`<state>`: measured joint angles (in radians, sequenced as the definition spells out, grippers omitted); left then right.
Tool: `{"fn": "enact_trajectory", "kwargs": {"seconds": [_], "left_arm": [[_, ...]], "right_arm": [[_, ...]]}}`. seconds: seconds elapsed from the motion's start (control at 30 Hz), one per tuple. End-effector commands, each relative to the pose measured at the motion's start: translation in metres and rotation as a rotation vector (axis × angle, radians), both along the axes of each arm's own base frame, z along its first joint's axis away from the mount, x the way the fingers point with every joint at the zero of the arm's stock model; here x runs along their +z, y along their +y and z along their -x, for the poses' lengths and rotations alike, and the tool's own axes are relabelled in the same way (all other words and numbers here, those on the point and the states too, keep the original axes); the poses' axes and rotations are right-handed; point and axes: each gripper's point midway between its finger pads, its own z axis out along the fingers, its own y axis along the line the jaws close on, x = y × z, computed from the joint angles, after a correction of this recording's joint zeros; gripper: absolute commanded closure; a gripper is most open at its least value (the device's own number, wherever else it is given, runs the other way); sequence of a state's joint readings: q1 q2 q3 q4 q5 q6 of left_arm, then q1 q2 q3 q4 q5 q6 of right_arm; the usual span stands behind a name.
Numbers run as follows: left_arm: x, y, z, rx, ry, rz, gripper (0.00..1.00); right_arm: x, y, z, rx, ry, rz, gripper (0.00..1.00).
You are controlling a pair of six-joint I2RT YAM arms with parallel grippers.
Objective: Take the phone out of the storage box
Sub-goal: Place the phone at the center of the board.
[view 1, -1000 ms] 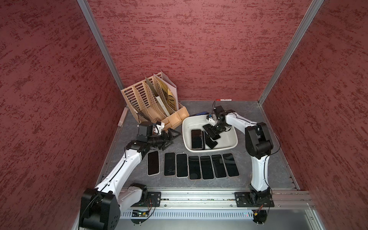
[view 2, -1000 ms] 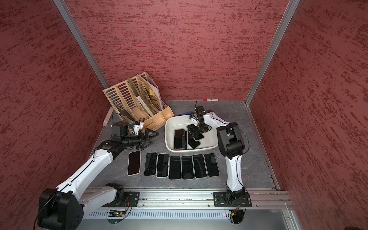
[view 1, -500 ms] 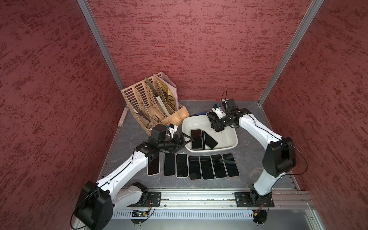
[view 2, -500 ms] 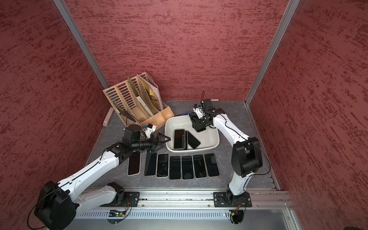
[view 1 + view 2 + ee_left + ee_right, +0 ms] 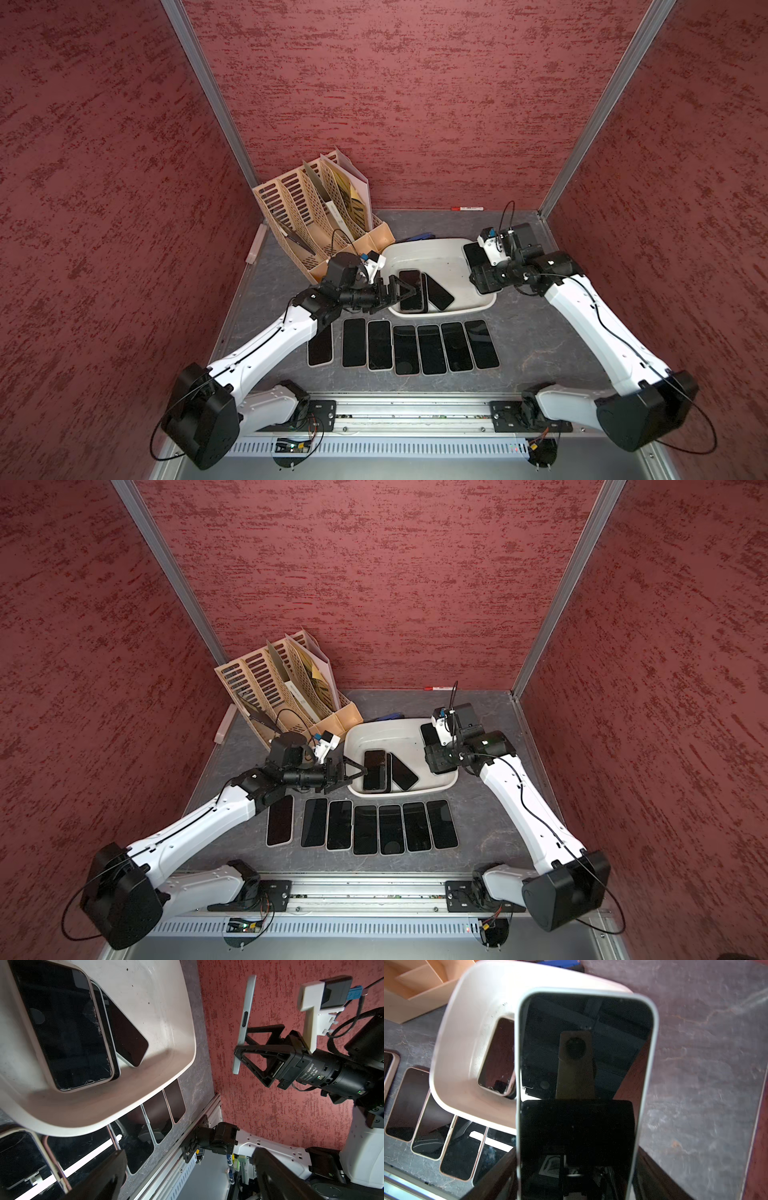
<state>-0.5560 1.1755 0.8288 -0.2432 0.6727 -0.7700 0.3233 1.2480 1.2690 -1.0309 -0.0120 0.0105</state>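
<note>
The right tool (image 5: 242, 1042) is clamped on a pale-edged phone (image 5: 583, 1043). 1 second ago it was down inside the storage box (image 5: 451, 266), among the phones there. It has since risen and pulled back, and in both top views the held phone hangs above the far right end of the box rim. The left wrist view shows that phone edge-on against the red wall, clear of everything below, so this phone counts as lifted out though not yet set down.

The left tool (image 5: 401, 296) has come across from beside the beige file organizer (image 5: 316, 224) to the near left rim of the box. Its jaws stand wide apart and hold nothing, the tips over the cracked phone (image 5: 62, 1028).

That cracked phone lies on top of a second one, and a dark phone (image 5: 128, 1039) lies slanted beside them, so at least 3 remain in the box. 7 phones (image 5: 430, 349) lie in a row on the desk (image 5: 536, 332) in front of it.

The held phone probably goes to the bare desk to the right of the box, and the left tool is not reaching down for the cracked phone.
</note>
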Motion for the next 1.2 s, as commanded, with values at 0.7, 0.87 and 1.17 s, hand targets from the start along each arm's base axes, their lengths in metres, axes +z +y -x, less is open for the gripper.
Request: {"fn": "enact_trajectory", "kwargs": {"seconds": [0.7,0.87,1.17], "left_arm": [[-0.009,0.039,0.036,-0.070,-0.092,-0.135,0.00],[-0.014,0.053,0.039,-0.034,-0.077,-0.147,0.00],[-0.019,0.072,0.014,0.059,-0.044,-0.154,0.00]], "right_arm": [[-0.056,-0.084,0.011,-0.492,0.171,0.020,0.36],[-0.070,-0.099,-0.037,-0.496,0.174,0.022,0.36],[-0.099,-0.140,-0.096,-0.576,0.156,-0.007,0.36]]}}
